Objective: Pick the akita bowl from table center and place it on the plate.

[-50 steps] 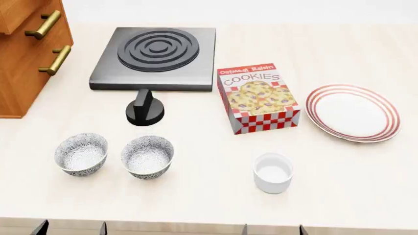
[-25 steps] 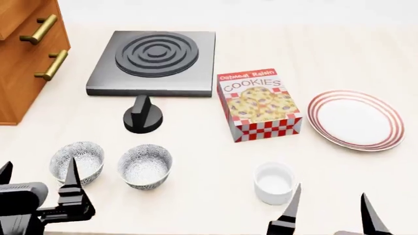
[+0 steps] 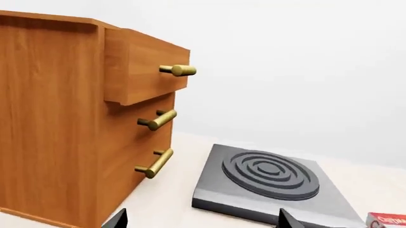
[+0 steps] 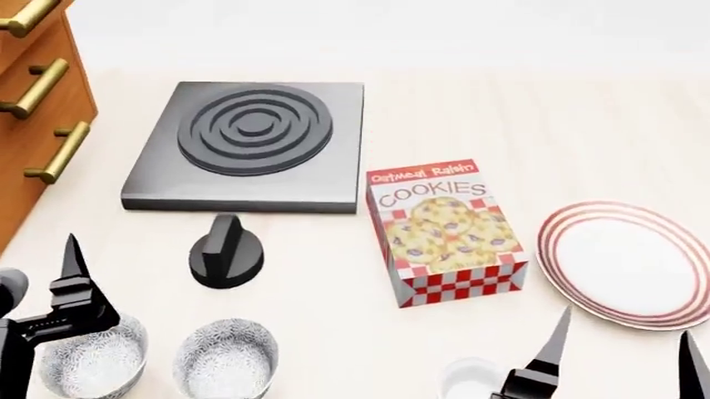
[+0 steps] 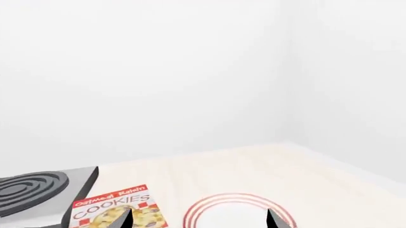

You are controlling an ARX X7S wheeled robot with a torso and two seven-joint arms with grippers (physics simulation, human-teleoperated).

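The reach is only starting: nothing is gripped, and both arms hang low over the near edge of the bench (image 4: 332,274). The right tool (image 4: 621,353) has its prongs standing well apart, with nothing between them. The left tool (image 4: 50,307) shows one prong and its body in the head view; its wrist view shows two tips spread wide, so it too is apart and empty.

The akita bowl (image 4: 225,360) sits on the bench just to the right of the left tool, beside its twin bowl (image 4: 95,366), which lies partly under that tool. The plate (image 4: 627,264) lies just beyond the right tool.

Next, I judge, a tool must drop over the inner bowl's rim without nudging the twin, which is close beside it.

Between bowl and plate stand the cookie box (image 4: 447,233) and a white cup (image 4: 471,378) at the right tool's left, so the carry needs height. The black knob (image 4: 226,251), hotplate (image 4: 249,145) and drawer cabinet (image 4: 33,108) lie farther off.
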